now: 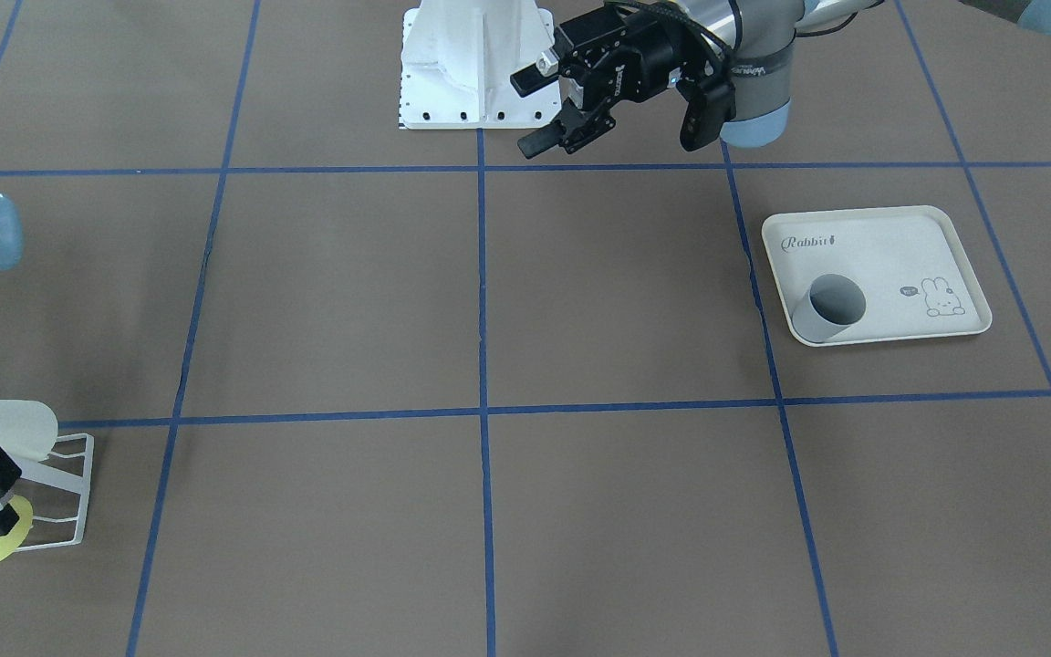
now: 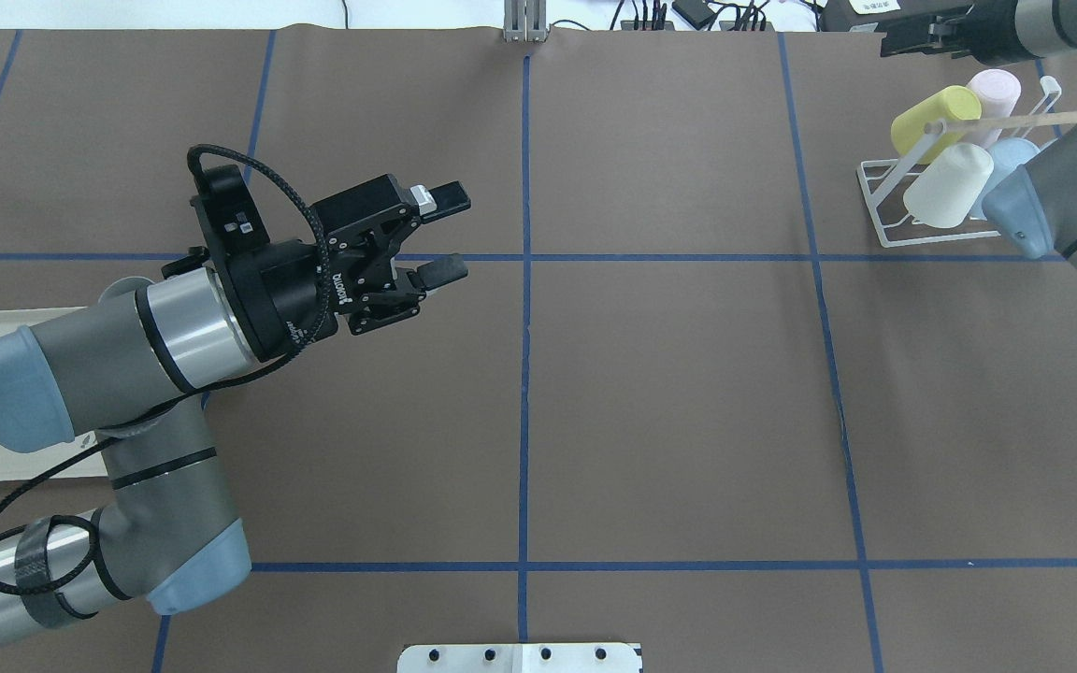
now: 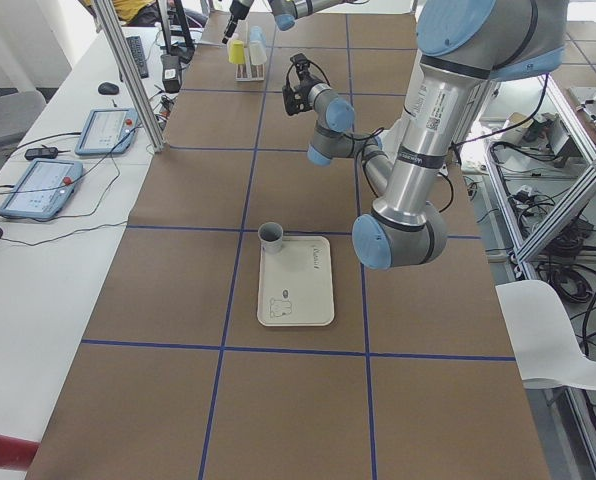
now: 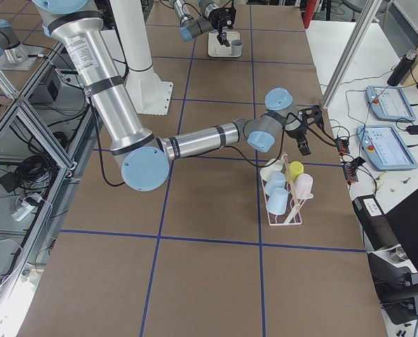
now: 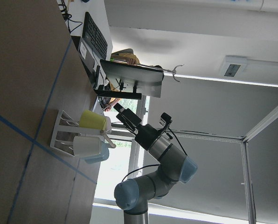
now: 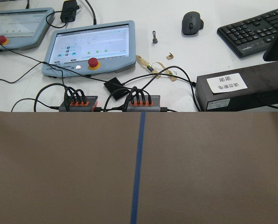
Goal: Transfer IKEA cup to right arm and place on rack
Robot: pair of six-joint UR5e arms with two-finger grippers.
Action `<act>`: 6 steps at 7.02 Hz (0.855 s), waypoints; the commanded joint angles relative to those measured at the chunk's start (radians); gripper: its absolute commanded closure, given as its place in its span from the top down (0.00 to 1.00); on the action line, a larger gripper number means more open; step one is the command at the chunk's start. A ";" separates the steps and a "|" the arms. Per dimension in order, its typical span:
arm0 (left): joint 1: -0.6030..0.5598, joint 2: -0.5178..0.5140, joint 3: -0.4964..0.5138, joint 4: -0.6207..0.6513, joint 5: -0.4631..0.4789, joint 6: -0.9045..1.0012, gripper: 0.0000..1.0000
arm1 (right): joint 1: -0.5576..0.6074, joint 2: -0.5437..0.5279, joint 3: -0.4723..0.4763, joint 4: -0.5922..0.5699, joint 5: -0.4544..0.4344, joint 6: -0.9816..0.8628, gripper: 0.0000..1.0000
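Observation:
A grey IKEA cup (image 1: 827, 310) stands upright on the near corner of a cream rabbit-print tray (image 1: 909, 246). My left gripper (image 2: 464, 234) hovers open and empty over the table's middle left, far from that cup. The white wire rack (image 2: 884, 201) at the far right holds a yellow cup (image 2: 933, 120), a pink cup (image 2: 997, 89), a cream cup (image 2: 950, 187) and a light blue cup (image 2: 1011, 154). My right gripper (image 2: 889, 40) hangs just beyond the rack, near the yellow cup. It looks open with nothing in it.
The white robot base (image 1: 475, 64) sits at the table's robot-side edge. Beyond the far edge, a side table carries teach pendants (image 6: 90, 46), cable hubs, a mouse and a keyboard (image 6: 253, 30). Blue tape lines grid the brown table top.

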 commanded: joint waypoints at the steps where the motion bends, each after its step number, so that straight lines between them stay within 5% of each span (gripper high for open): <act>1: -0.065 0.109 -0.015 0.146 -0.001 0.287 0.99 | -0.035 -0.017 0.109 0.000 0.003 0.164 1.00; 6: -0.228 0.480 -0.080 0.390 -0.024 0.893 0.99 | -0.073 -0.072 0.164 -0.002 0.007 0.198 1.00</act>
